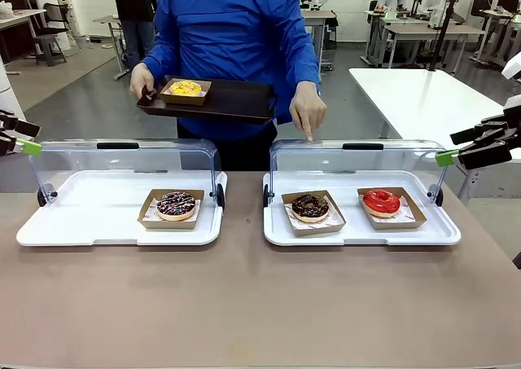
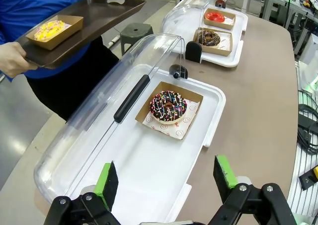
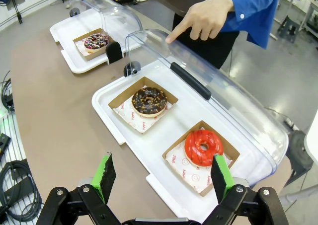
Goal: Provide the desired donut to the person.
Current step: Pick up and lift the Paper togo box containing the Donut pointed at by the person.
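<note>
Pointing is the step in hand. The person (image 1: 236,35) across the bench (image 1: 244,304) holds a dark serving tray (image 1: 236,100) with a yellow-iced donut (image 1: 186,88) in one hand. The index finger of the free hand (image 1: 308,108) aims down at the left end of the raised clear lid (image 1: 350,161) on the right display case, touching it or just above it.

Beneath that finger, and so probably the one wanted, is the chocolate donut with nut crumbs (image 1: 310,207). It sits in a cardboard boat on the left half of the right white tray (image 1: 358,237). A red-glazed donut (image 1: 381,201) sits to its right, apart from it, and a sprinkled chocolate donut (image 1: 176,205) lies alone in the left case.

Both tools hang above the bench's ends, fingers spread wide with nothing between them. The left tool (image 1: 24,137) is at the far left and the right tool (image 1: 446,147) is just beyond the right case.

The right arm is nearer, so the next move likely falls to it. It would descend past the open lid, pinch the boat's cardboard wall rather than the icing, then carry it over to the serving tray.

The paper liners under the donuts carry red print, too small to read, and no brand is legible.
</note>
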`<state>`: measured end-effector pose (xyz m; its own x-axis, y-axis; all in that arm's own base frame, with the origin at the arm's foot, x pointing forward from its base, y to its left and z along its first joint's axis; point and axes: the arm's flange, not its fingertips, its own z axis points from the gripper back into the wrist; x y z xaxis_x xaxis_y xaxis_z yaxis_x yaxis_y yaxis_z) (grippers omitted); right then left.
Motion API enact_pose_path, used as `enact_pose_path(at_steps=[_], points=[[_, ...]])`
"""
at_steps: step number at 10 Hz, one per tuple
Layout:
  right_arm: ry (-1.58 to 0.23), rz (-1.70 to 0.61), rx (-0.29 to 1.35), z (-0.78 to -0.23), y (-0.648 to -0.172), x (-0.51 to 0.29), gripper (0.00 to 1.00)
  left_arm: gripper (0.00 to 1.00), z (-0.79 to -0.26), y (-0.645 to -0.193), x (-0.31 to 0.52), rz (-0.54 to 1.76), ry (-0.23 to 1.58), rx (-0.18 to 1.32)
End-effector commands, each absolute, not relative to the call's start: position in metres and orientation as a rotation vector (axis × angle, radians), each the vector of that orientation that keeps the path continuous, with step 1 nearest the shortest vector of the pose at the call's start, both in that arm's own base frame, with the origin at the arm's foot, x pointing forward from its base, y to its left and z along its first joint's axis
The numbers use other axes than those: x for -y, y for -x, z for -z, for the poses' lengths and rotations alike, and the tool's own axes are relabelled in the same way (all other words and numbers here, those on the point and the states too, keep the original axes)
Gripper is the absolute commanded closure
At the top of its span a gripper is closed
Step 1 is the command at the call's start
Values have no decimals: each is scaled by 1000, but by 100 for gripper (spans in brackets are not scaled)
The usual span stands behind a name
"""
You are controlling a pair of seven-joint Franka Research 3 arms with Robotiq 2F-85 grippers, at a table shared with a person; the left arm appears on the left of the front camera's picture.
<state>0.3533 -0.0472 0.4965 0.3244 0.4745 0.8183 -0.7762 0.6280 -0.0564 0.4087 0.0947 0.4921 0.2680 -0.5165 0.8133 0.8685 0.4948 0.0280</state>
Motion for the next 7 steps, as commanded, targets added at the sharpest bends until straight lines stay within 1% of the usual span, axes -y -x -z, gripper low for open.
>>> enact_pose_path(at_steps=[1, 7], points=[[-385, -859, 929, -494, -355, 47, 0, 0, -492, -408, -96, 980, 487, 887], [-385, -859, 929, -494, -355, 47, 0, 0, -492, -408, -96, 980, 487, 887]])
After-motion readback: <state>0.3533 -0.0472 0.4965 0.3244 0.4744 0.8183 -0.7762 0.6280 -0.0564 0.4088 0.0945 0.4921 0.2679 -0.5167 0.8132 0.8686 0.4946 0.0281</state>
